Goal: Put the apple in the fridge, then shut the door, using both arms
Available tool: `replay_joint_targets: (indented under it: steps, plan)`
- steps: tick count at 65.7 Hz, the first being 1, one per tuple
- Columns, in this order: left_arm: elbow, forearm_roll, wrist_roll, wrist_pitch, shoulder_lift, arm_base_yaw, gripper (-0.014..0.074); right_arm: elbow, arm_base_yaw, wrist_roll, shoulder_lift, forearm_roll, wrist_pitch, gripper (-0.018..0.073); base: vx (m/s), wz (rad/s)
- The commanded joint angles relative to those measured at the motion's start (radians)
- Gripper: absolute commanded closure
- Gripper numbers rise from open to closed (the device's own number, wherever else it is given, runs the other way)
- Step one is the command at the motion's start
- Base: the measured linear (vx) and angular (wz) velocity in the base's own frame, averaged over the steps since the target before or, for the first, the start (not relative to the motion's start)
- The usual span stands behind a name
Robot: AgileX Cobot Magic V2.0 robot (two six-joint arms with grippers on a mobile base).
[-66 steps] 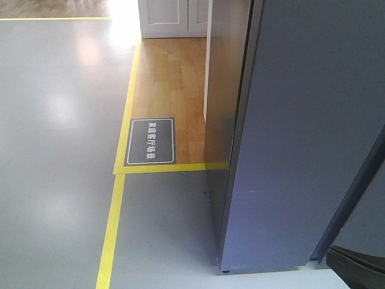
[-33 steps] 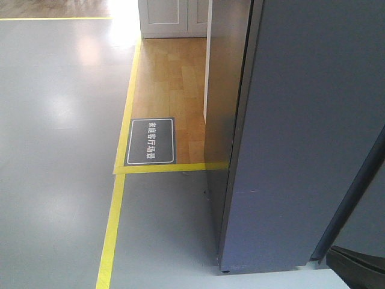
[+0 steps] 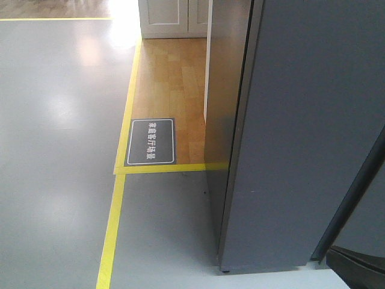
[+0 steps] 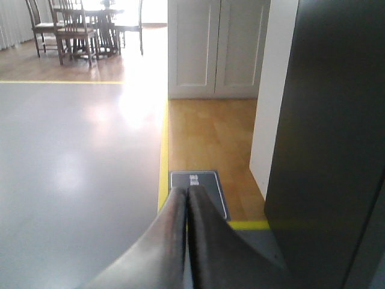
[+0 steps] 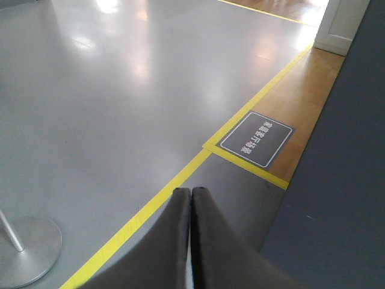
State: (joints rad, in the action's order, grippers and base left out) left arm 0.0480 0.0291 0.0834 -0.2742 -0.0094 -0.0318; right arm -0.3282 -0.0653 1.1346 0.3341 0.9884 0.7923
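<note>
With both the left end effector [image 4: 187, 198] and right end effector [image 5: 191, 198] pressed together empty beside the fridge [image 3: 301, 138], no apple is seen, so the task seems finished or unstarted.

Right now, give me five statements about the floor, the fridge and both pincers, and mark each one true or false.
1. The left pincer is shut and holds nothing. True.
2. The right pincer grips an apple. False: it is shut and empty; no apple shows in any view.
3. A dark floor sign with white lettering lies on the wooden floor, inside the yellow tape line. True.
4. The fridge is bright red. False: its outside is dark grey.
5. A round metal stand base rests on the grey floor in the right wrist view. True.
</note>
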Motion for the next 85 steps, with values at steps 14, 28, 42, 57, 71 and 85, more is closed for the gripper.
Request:
replay_joint_targets:
  steps: [14,28,42,57,71,85]
  plan:
    - [-0.056,-0.041,0.019,0.095,-0.018,0.003,0.0602,-0.024,-0.005,0.001,0.007,0.045,-0.029,0.0565,0.0,0.0]
    - [-0.056,-0.082,0.019,0.111,-0.018,0.003,0.0602,-0.024,-0.005,0.001,0.007,0.045,-0.03,0.0566,0.0,0.0]
    - [-0.056,-0.119,0.019,0.173,-0.018,0.003,0.0602,-0.024,-0.005,0.001,0.007,0.045,-0.03,0.0565,0.0,0.0]
    - [-0.055,-0.119,0.019,0.173,-0.018,0.003,0.0602,-0.024,-0.005,0.001,0.007,0.045,-0.03,0.0565,0.0,0.0]
    - [-0.055,-0.119,0.019,0.173,-0.017,0.003,0.0602,-0.024,-0.005,0.001,0.007,0.045,-0.03,0.0565,0.0,0.0]
    - [-0.055,-0.119,0.019,0.173,-0.017,0.003,0.0602,-0.024,-0.005,0.001,0.007,0.045,-0.03,0.0565,0.0,0.0]
